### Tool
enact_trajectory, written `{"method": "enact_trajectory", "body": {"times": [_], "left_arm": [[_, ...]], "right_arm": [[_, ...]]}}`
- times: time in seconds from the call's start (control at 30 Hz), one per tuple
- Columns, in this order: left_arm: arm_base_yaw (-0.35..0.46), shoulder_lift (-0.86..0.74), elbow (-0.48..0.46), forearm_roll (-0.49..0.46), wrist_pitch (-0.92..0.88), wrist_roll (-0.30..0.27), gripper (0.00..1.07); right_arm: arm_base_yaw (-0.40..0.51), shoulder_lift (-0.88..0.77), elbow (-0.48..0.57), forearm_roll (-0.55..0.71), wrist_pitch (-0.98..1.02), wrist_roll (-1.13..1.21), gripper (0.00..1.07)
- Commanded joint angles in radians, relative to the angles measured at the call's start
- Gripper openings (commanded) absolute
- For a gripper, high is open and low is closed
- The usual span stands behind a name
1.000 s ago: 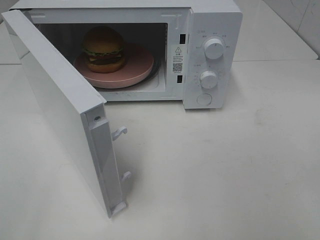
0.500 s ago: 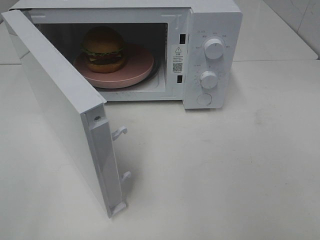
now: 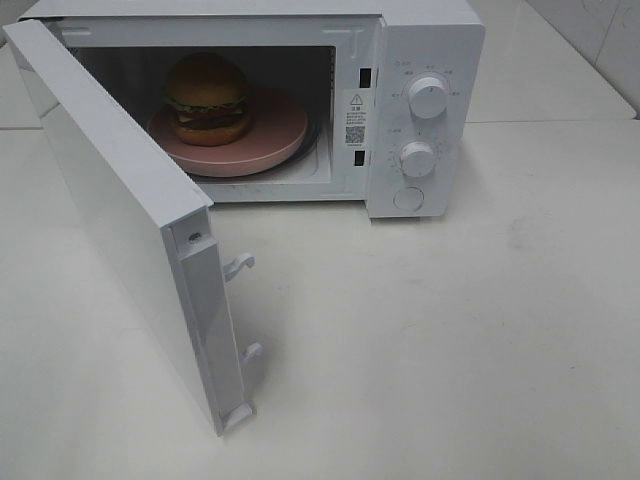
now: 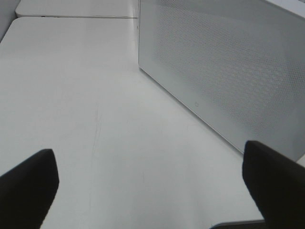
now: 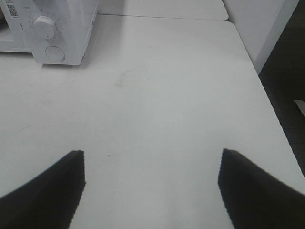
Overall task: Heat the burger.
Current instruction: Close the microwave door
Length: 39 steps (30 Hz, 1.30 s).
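Nothing moved. Left gripper (image 4: 150, 171) and right gripper (image 5: 151, 183) gape empty; swing the door (image 3: 120, 200), seven o'clock of the burger (image 3: 207, 98), fully shut.

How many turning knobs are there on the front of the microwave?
2. The upper knob is high on the control panel; the lower knob is just below it, above a flat round button. None seems hidden.

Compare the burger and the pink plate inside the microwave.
The burger is tall and domed; the pink plate is flat and low. The burger is layered brown and green; the plate is plain pink. The plate is wider, the burger resting on its left part. Both sit inside the open microwave.
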Motion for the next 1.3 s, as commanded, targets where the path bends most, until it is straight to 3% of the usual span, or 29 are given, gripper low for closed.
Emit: {"method": "enact_trajectory", "body": {"times": [0.03,1.3], "left_arm": [[0.002,-0.012,0.0,-0.001,-0.013,-0.005,0.98],[0.002,-0.009,0.0,-0.012,-0.014,-0.006,0.98]], "right_arm": [[-0.006,-0.033,0.002,-0.006,-0.008,-0.007,0.75],[-0.006,-0.033,0.002,-0.006,-0.008,-0.007,0.75]]}}
